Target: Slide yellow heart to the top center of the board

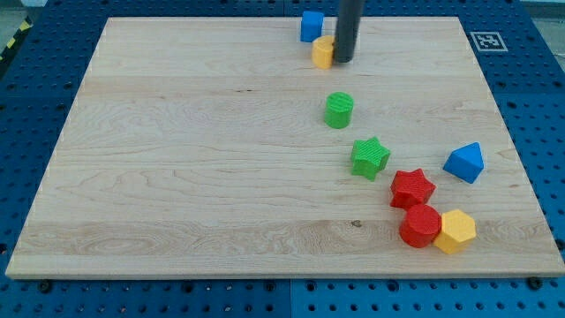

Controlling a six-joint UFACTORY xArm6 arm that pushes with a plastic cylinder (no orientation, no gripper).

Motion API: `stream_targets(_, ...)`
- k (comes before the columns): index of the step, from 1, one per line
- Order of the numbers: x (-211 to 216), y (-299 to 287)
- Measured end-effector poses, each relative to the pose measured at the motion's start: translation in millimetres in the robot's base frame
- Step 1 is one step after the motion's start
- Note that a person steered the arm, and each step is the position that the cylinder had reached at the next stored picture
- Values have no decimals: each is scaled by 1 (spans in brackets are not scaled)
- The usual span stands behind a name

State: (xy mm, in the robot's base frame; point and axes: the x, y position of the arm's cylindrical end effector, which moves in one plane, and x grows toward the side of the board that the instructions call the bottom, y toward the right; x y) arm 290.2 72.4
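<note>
The yellow heart (pixel 322 52) lies near the view's top edge of the wooden board (pixel 177 177), a little right of centre, partly hidden by the rod. My tip (pixel 342 60) rests against the heart's right side. A blue block (pixel 311 26), cube-like, sits just above and left of the heart, close to it; whether they touch I cannot tell.
A green cylinder (pixel 339 110) and a green star (pixel 370 158) lie below the heart. A red star (pixel 412 187), a red cylinder (pixel 420 226), a yellow hexagon (pixel 455 231) and a blue triangular block (pixel 465 162) cluster at the lower right. A marker tag (pixel 485 41) is at the top right.
</note>
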Motion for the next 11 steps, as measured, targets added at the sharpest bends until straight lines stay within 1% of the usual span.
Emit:
stream_targets(1,-5,-37)
stream_targets(2,-8,-35)
stream_targets(3,14,-22)
stream_targets(4,18,-42)
stream_targets(5,18,-83)
stream_targets(6,18,-90)
stream_targets(7,16,-80)
stream_targets(10,-26,-72)
stream_targets(11,-31,-72)
